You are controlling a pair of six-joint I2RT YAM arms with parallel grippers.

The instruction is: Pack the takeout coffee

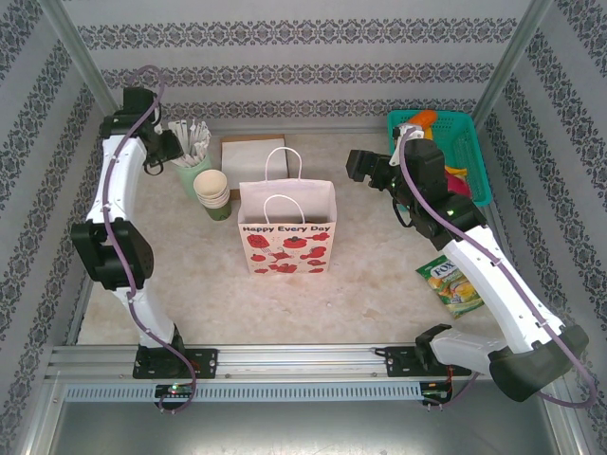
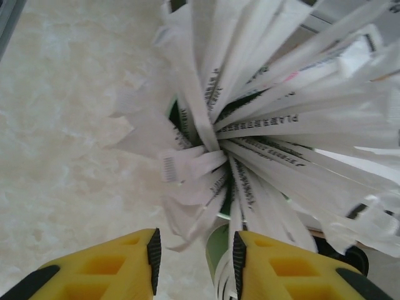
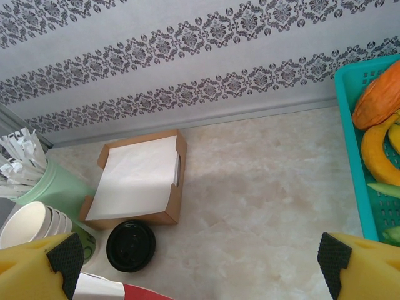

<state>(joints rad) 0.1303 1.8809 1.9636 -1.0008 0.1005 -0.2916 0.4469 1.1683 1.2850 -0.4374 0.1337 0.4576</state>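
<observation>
Paper bag: upright, mid-table; coffee cup, black-lidded: just behind bag; left gripper: behind-left of bag, wrapped sticks between narrowed fingers, grip unclear; right gripper: behind-right of bag, fingers wide apart, empty.

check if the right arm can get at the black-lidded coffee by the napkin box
Probably yes. The right gripper has its jaws wide open, with bare table between it and the takeout coffee. Tight spot, though: napkin box, cup stack and paper bag crowd around it.
</observation>
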